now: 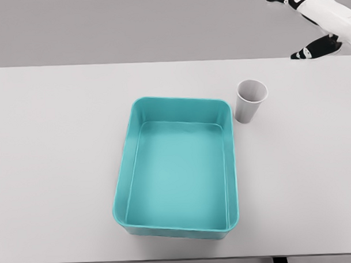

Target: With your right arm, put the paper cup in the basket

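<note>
Right hand (310, 24) open, empty, well beyond paper cup (250, 101). Cup upright beside basket (179, 166); judged light, crushable; grip mid-wall gently.

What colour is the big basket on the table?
The basket is turquoise, a blue-green, all over. It shows best in the head view, the only one.
</note>
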### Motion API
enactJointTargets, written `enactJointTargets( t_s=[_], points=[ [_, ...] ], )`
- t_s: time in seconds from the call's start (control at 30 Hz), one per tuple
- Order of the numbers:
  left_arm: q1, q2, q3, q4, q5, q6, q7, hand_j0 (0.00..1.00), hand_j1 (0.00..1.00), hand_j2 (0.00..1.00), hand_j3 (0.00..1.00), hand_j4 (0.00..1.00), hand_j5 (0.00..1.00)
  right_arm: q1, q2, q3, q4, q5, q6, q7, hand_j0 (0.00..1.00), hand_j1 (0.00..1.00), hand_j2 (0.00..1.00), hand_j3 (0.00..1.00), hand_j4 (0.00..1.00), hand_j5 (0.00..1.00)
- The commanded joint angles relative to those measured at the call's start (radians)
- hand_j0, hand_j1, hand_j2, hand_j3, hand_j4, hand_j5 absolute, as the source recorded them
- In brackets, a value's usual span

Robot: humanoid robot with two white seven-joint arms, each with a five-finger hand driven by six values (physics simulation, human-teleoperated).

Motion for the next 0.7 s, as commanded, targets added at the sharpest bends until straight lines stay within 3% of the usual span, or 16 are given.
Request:
enactJointTargets(
  t_s=[0.0, 0.07, 0.17, 0.27, 0.4, 0.6, 0.67],
  points=[
    [0.000, 0.000, 0.000, 0.000, 0.000, 0.000, 0.000, 1.00, 1.00, 1.00, 1.00, 1.00, 1.00, -0.005, -0.058, 0.141, 0.053, -0.041, 0.035, 0.002, 1.00, 1.00, 1.00, 1.00, 1.00, 1.00],
    [0.000, 0.000, 0.000, 0.000, 0.000, 0.000, 0.000, 1.00, 1.00, 1.00, 1.00, 1.00, 1.00, -0.058, -0.091, 0.242, 0.072, -0.061, 0.040, 0.002, 1.00, 1.00, 1.00, 1.00, 1.00, 1.00],
    [0.000, 0.000, 0.000, 0.000, -0.001, 0.000, 0.000, 1.00, 1.00, 1.00, 1.00, 1.00, 1.00, -0.146, -0.181, 0.379, 0.113, -0.207, 0.040, 0.002, 1.00, 1.00, 1.00, 1.00, 1.00, 1.00],
    [0.000, 0.000, 0.000, 0.000, 0.000, 0.000, 0.000, 1.00, 1.00, 1.00, 1.00, 1.00, 1.00, -0.244, -0.201, 0.538, 0.153, -0.278, 0.040, 0.002, 1.00, 1.00, 1.00, 1.00, 1.00, 1.00],
    [0.000, 0.000, 0.000, 0.000, -0.001, 0.000, 0.000, 1.00, 1.00, 1.00, 1.00, 1.00, 1.00, -0.295, -0.216, 0.655, 0.188, -0.308, 0.041, 0.002, 1.00, 1.00, 1.00, 1.00, 1.00, 1.00],
    [0.000, 0.000, 0.000, 0.000, -0.001, 0.000, 0.000, 1.00, 1.00, 1.00, 1.00, 1.00, 1.00, -0.328, -0.213, 0.712, 0.233, -0.308, 0.040, 0.002, 1.00, 1.00, 1.00, 1.00, 1.00, 1.00],
    [0.000, 0.000, 0.000, 0.000, -0.001, 0.000, 0.000, 1.00, 1.00, 1.00, 1.00, 1.00, 1.00, -0.382, -0.181, 0.770, 0.276, -0.308, 0.040, 0.002, 1.00, 1.00, 1.00, 1.00, 1.00, 1.00]
  ],
)
